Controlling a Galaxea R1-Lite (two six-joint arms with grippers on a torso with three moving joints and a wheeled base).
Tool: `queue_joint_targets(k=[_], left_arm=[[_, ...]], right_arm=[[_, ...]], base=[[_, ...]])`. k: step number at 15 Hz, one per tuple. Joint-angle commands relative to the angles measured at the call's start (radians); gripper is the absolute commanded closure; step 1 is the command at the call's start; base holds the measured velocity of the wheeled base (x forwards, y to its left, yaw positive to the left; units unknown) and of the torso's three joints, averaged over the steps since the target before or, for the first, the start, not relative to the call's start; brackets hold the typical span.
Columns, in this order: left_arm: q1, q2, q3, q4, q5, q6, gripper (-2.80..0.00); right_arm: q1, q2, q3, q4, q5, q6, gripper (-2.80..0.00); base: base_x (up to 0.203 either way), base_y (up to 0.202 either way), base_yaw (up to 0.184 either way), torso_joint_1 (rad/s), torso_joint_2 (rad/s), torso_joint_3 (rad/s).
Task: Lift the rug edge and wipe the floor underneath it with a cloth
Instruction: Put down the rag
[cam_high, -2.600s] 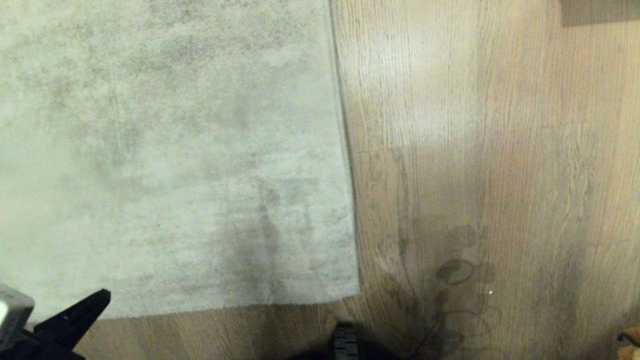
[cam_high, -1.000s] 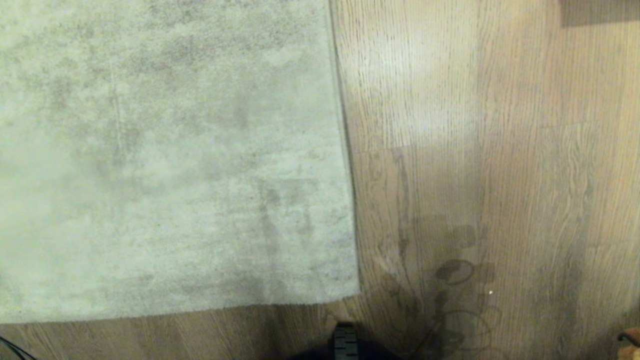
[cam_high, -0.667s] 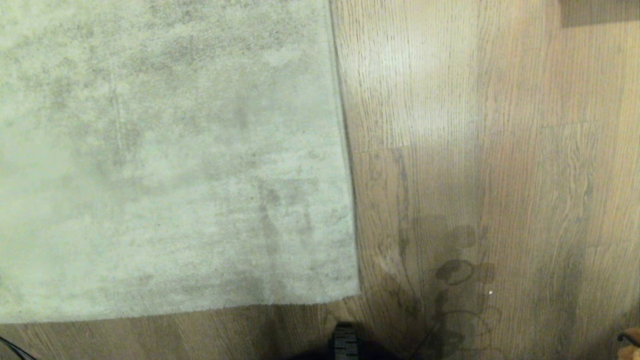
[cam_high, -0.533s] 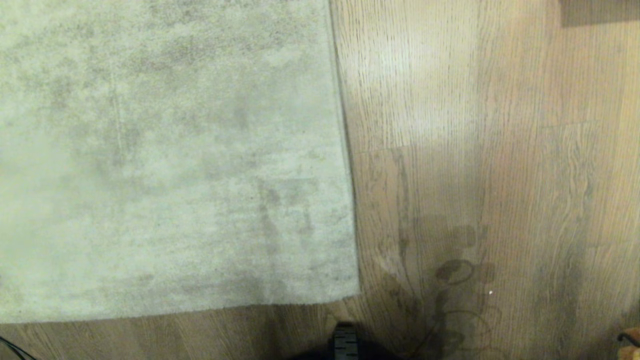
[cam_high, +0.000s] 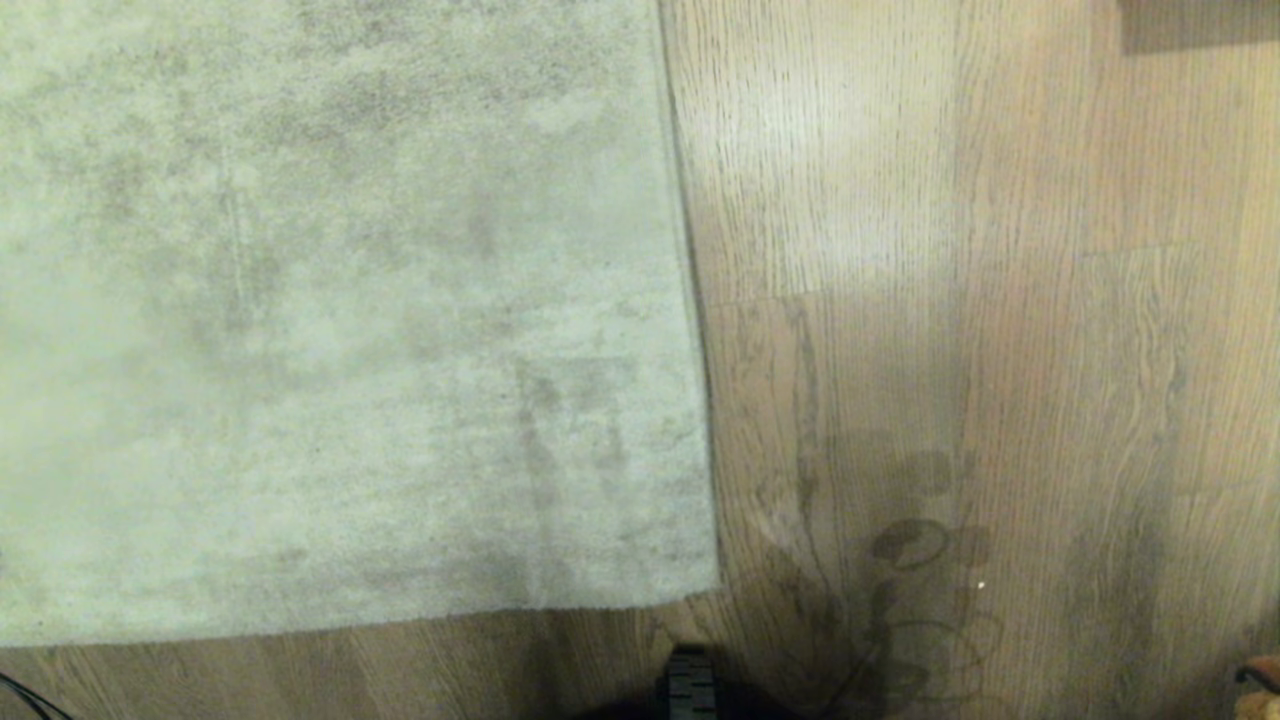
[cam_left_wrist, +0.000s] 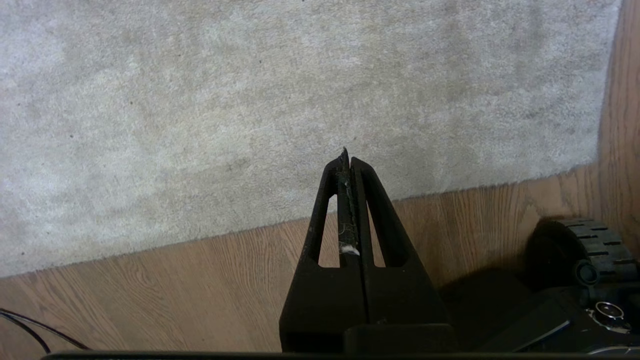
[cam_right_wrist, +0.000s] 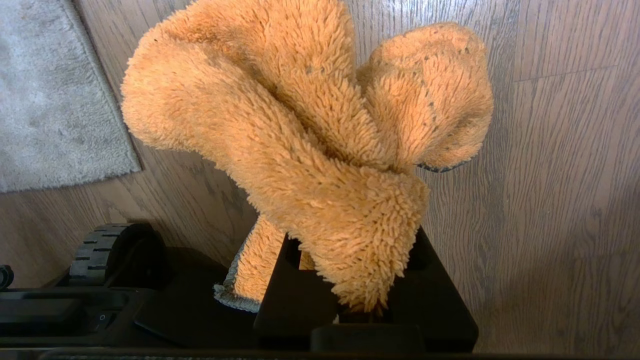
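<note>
Nearest the robot, both arms sit tucked close to the base, outside the head view apart from a sliver of orange at its lower right corner. The right pincer is clamped on the cloth, a fluffy orange rag that bunches up above the black fingers and hangs over bare floor. The left pincer is closed tight and empty, pointing out over the near border of the rug, held above it and touching nothing.

Just beyond, the rug edge lies flat on the planks, its corner down and its right border running straight away from the robot. As far as the views show, no part of the rug is lifted at this moment and the cloth is not on the floor. Whether the wipe is still ahead or already done cannot be told from how things lie; the tucked arms suit either
</note>
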Motion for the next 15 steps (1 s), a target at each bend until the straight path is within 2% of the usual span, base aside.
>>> queue_joint_targets(k=[1, 15], left_arm=[[0.000, 0.000, 0.000, 0.000, -0.001, -0.001, 0.00], [0.000, 0.000, 0.000, 0.000, -0.001, -0.003, 0.00]], right_arm=[[0.000, 0.000, 0.001, 0.000, 0.000, 0.000, 0.00], [0.000, 0.002, 0.001, 0.000, 0.000, 0.000, 0.00]], base=[[0.000, 0.000, 0.000, 0.000, 0.00, 0.000], [0.000, 0.000, 0.000, 0.000, 0.00, 0.000]])
